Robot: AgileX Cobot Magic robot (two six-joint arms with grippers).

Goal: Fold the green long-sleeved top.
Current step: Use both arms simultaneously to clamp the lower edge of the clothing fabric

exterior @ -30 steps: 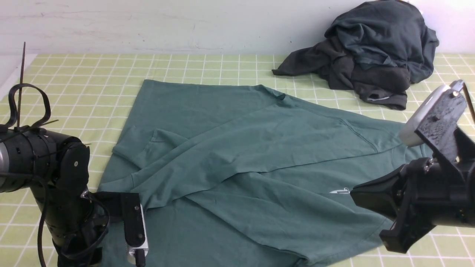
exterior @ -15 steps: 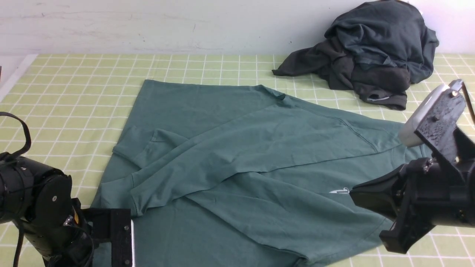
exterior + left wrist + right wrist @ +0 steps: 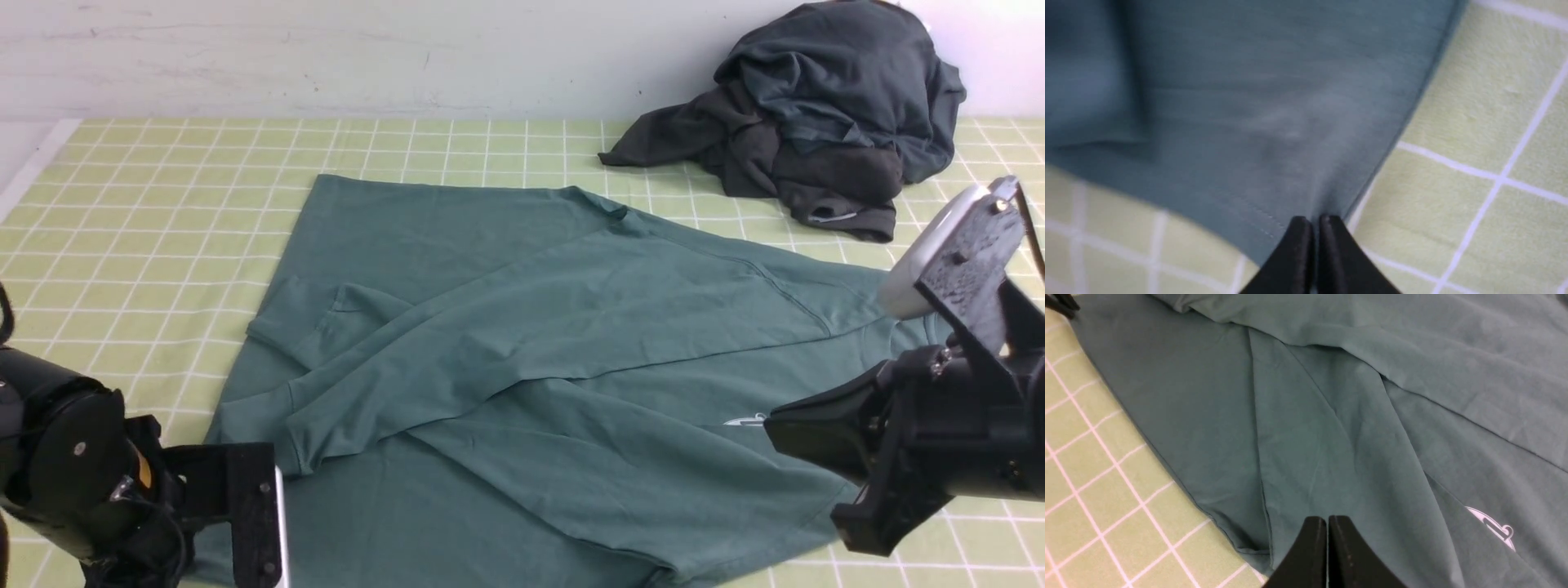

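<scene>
Left pincer: your left pincer has its two black tips pressed together on the hem corner of the green long-sleeved top, where the cloth draws into fine creases towards them.
Left pincer, position: you see it low at the near left corner of the bench, at the edge of the top nearest the robot.
Right pincer: your right pincer also has its tips together. It lies over the top near a fold at the near hem, and no cloth is caught between them.
Right pincer, neighbour: the white logo sits just beside the tips.
Top: it is spread flat across the middle of the yellow-green checked bench. One sleeve is folded slantwise over the body, with its cuff towards the left edge.
Far right corner: you have a heap of dark garments bunched against the pale wall, well apart from both pincers and clear of the top.
</scene>
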